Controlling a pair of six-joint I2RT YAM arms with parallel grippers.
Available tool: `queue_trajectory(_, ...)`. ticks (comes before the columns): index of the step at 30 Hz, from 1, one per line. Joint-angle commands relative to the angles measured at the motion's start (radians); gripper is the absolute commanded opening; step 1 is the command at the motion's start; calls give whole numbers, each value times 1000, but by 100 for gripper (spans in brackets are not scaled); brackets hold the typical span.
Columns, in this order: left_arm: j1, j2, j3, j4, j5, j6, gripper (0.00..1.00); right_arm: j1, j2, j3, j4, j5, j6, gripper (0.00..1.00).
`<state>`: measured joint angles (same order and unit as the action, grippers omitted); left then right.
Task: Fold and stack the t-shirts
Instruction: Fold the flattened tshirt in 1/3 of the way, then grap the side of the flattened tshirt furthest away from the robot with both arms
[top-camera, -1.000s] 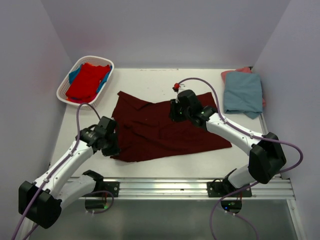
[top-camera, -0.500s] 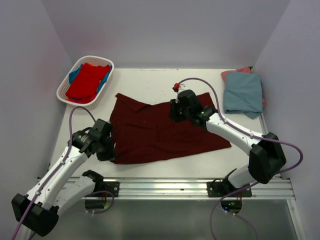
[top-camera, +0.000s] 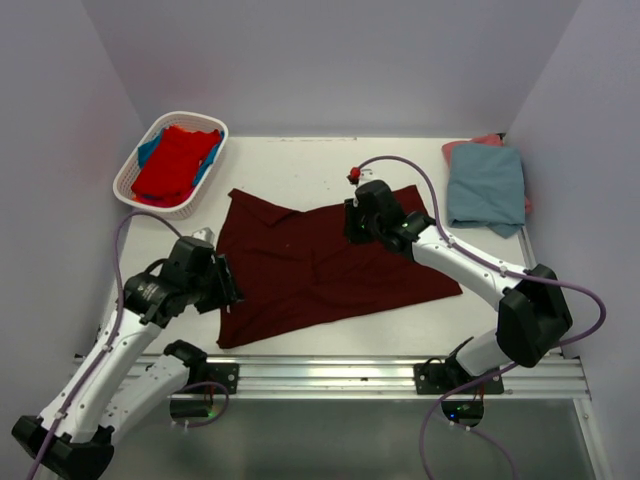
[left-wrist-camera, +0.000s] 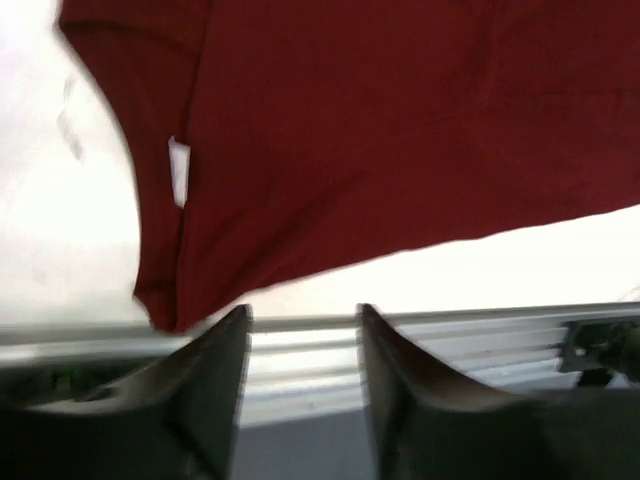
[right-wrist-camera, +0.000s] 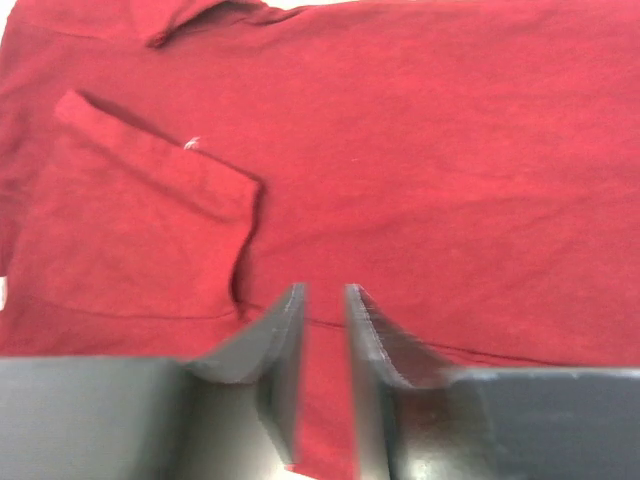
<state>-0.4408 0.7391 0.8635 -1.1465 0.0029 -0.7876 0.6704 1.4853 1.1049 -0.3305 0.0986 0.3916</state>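
The dark maroon t-shirt lies spread flat across the middle of the surface, its lower left corner close to the near edge. The left end effector hovers just beside that corner with its fingers spread apart and nothing between them. A small white tag shows near the shirt's hem. The right end effector hovers well above the shirt, its fingers nearly pressed together. Maroon cloth shows in the narrow slit, but they do not pinch it. At the far left corner, a white slatted basket holds a bright red t-shirt over a blue one. At the far right corner, a folded grey-blue t-shirt rests on a salmon pink one.
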Motion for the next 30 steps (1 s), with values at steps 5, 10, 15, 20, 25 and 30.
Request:
queue_trajectory(5,-6,210,-210,583,2,4,0,-66,49,38,1,93,33,0)
queue_trajectory(10,-4,385,-158,864,-212,31,0,-89,73,44,2,58,36,0)
queue_trajectory(15,71,590,29,1027,-199,109,11,-91,66,35,-5,41,23,0)
queue_trajectory(20,252,856,213,1032,-92,139,66,-89,53,20,-12,35,10,4)
queue_trajectory(25,332,1051,400,987,-118,163,72,-91,59,16,-13,23,4,5)
queue_trajectory(30,384,1171,541,950,-98,194,71,-92,59,7,-12,16,3,5)
